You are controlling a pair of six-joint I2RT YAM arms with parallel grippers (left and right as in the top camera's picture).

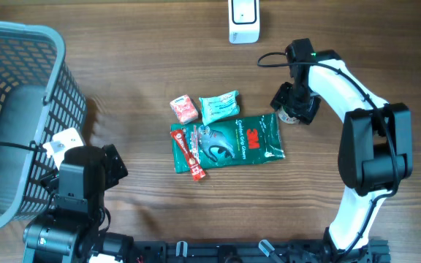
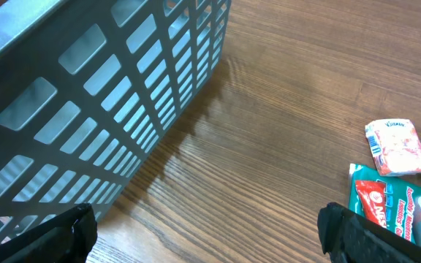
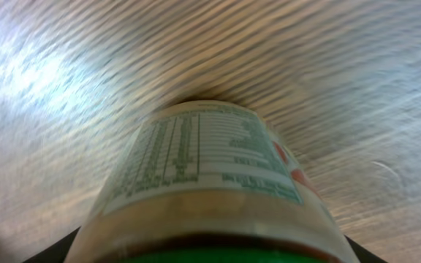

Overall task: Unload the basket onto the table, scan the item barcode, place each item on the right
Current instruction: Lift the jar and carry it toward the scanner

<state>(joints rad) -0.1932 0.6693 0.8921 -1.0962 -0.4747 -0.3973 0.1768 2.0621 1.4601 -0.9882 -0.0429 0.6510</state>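
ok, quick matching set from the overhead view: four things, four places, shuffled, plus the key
Things:
1. grey plastic lattice basket
2. white box-shaped device
3. flat green glove packet
4. round labelled jar

Places:
A. middle of the wooden table
B. at the right gripper
C. far left
D. top edge of the view

Pairs: 1-C, 2-D, 3-A, 4-B

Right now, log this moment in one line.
stage: pickup | right pincer: around labelled bottle, grip unconfirmed | left pincer: open, beside basket | scanner: untouched
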